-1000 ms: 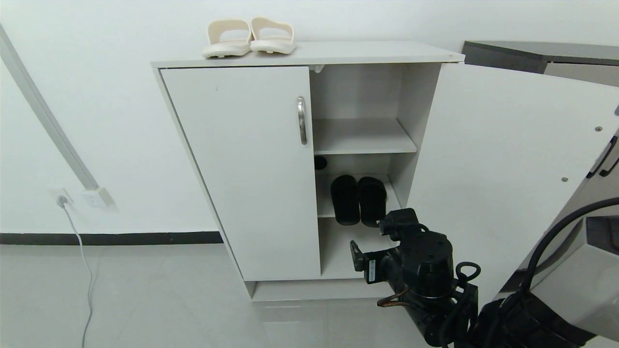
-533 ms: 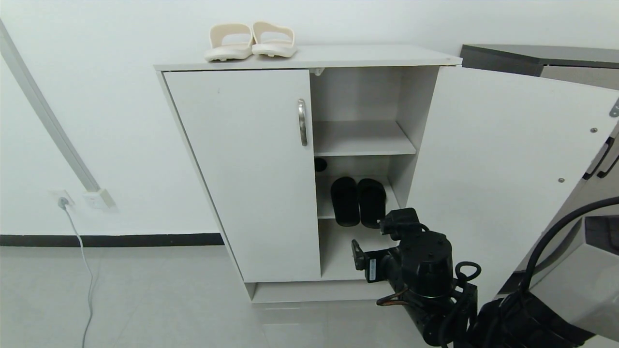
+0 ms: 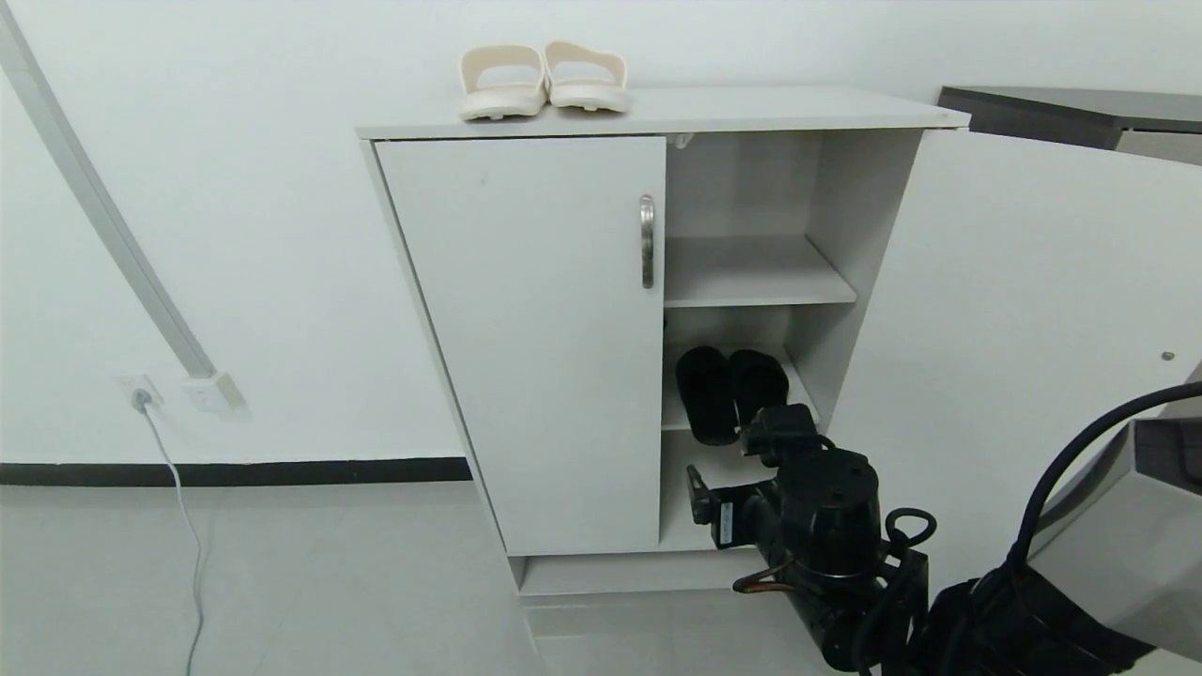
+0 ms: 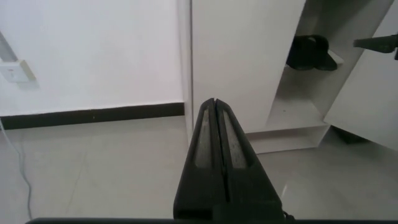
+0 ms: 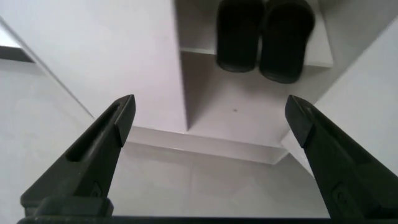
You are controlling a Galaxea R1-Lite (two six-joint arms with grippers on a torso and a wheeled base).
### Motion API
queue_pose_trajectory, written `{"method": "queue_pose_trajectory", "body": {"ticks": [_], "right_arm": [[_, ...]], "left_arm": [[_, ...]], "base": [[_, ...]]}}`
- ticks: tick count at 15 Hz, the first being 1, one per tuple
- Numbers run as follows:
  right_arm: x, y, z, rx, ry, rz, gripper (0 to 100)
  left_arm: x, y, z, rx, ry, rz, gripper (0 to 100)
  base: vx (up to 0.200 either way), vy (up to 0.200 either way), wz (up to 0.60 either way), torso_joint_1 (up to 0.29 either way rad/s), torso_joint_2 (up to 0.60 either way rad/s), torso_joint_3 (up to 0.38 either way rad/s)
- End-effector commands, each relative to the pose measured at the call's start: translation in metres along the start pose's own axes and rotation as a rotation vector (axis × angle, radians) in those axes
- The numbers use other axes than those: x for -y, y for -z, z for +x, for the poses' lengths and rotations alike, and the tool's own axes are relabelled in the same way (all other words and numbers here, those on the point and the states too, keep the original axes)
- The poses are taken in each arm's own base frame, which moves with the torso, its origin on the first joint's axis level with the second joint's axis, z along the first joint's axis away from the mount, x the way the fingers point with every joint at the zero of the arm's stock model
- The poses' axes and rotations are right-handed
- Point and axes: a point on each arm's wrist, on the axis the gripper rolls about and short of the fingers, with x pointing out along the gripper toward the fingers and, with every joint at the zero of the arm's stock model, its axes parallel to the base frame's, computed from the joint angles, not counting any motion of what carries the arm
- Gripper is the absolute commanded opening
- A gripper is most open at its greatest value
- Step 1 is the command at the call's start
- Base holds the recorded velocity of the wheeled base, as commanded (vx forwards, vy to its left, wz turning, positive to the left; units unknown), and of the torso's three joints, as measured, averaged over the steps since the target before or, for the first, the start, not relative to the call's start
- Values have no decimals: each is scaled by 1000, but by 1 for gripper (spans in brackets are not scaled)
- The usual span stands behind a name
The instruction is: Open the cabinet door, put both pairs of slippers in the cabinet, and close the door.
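Plain white flat-panel cabinet (image 3: 798, 105) made of smooth matte boards. Its left door (image 3: 526, 329) is shut and has a slim brushed-metal bar handle (image 3: 647, 240), while the right door (image 3: 1014, 310) is swung wide open. Chunky cream slippers (image 3: 545, 80) sit side by side on top, above the shut door. Black slippers (image 3: 731, 394), same rounded shape, lie paired on the lower shelf inside. The right gripper (image 5: 211, 109) hangs low before the open compartment, jaws spread wide, holding nothing. The left gripper (image 4: 214, 106) is over the glossy tile floor (image 3: 282, 582), jaws pressed together.
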Motion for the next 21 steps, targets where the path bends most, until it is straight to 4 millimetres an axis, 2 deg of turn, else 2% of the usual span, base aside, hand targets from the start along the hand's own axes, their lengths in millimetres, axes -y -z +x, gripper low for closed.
{"method": "queue_pose_trajectory", "body": {"ticks": [1,11,14,21], "right_arm": [[0,1,0,-2,0,-1,100],[3,-5,2,47,29,25,100],[10,-4,8,59,60,-12,100],[10,-1,13,108,102,-16,100]], "left_arm": [[0,0,0,-1,0,0,0],[0,0,0,-1,-2,-2,0],[0,0,0,-1,-2,-5,0],[0,0,0,-1,-2,-5,0]], "base": [[0,200,0,2,7,2],[0,200,0,4,4,2],[0,0,0,0,0,0],[0,0,0,0,0,0]]}}
